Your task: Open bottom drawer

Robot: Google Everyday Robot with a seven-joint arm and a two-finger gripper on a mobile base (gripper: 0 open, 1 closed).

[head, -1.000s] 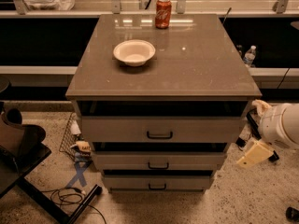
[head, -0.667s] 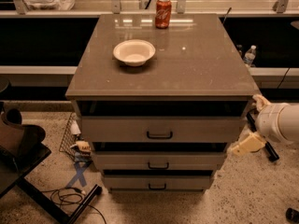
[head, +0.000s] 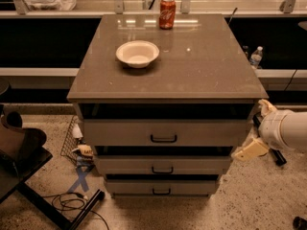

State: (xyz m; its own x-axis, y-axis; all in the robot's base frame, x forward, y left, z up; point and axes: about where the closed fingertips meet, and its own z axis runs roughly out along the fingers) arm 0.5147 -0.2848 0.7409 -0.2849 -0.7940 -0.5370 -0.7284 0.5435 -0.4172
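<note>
The bottom drawer (head: 161,187) is the lowest and narrowest of three grey drawer fronts, with a small black bar handle (head: 161,192) at its centre. Above it are the middle drawer (head: 161,166) and the top drawer (head: 165,132). My gripper (head: 253,146), on a white arm (head: 287,131), is at the cabinet's right side, level with the top drawer, to the right of and above the bottom drawer's handle. It is not touching any handle.
On the cabinet top (head: 206,71) stand a white bowl (head: 137,53) and a red soda can (head: 167,13). A chair (head: 19,152) and cables (head: 72,202) lie on the floor at left. A water bottle (head: 255,56) stands behind at right.
My gripper has shifted left and slightly down, closer to the cabinet's right side. The drawers have not moved.
</note>
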